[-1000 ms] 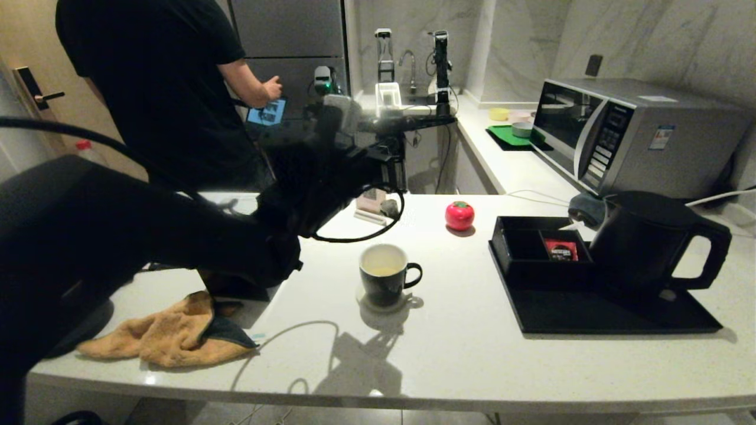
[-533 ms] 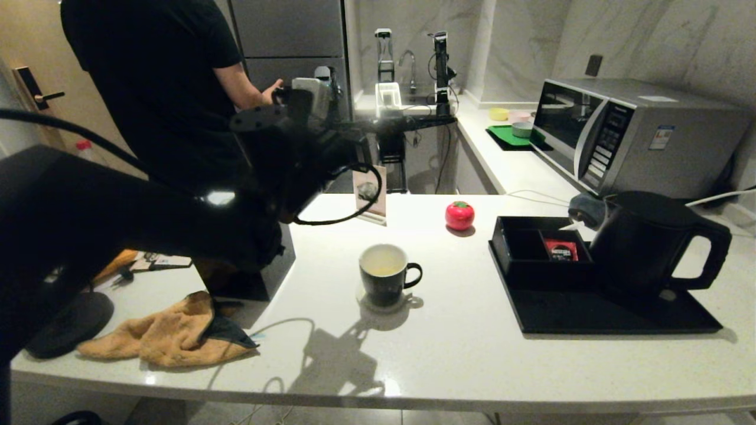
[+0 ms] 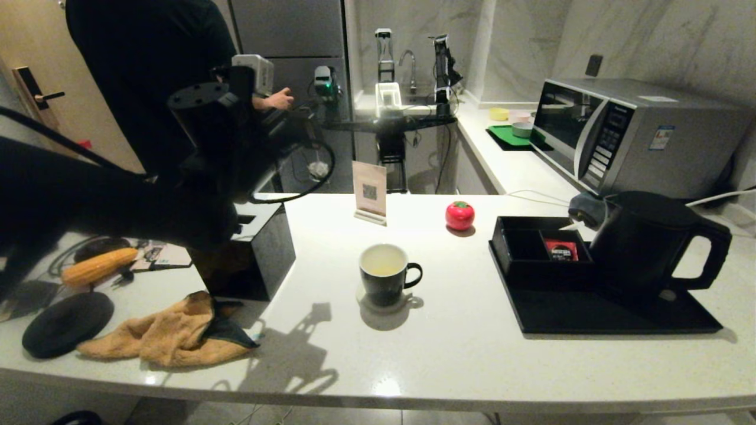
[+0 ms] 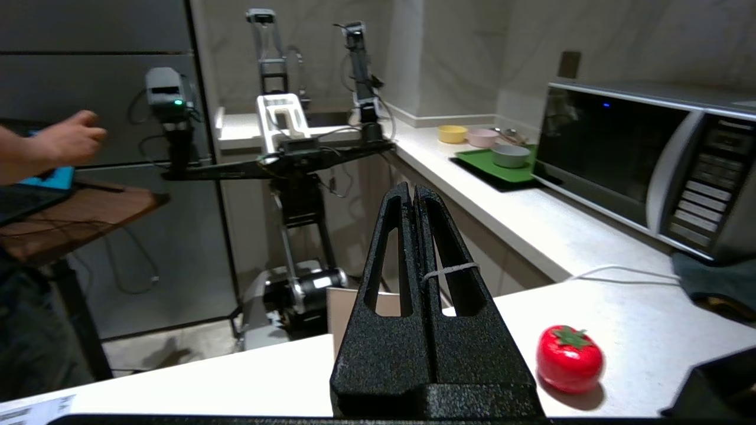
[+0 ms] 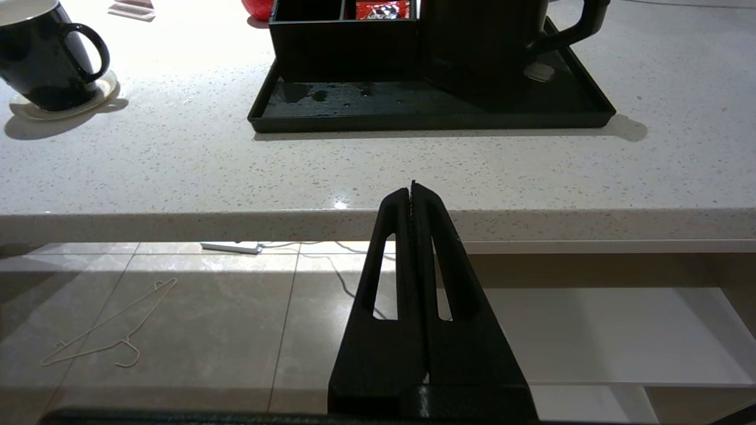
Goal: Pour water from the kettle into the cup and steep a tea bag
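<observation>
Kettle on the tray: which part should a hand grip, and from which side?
Likely best by the big loop handle of the kettle. The kettle stands upright on the black tray, and the handle juts out on the side away from the cup, open and unobstructed. The compartment box crowds the spout side, so approach from the handle side, closing around the handle's vertical bar.

On the surface are counted 1 cup [image 3: 384, 274], 1 kettle [image 3: 647, 245], 1 black tray [image 3: 590, 316], 1 red sachet [image 3: 560, 249], 1 red tomato-shaped object [image 3: 459, 215], 1 orange cloth [image 3: 165, 336], 1 corn cob [image 3: 97, 267] and 1 microwave [image 3: 632, 136].
</observation>
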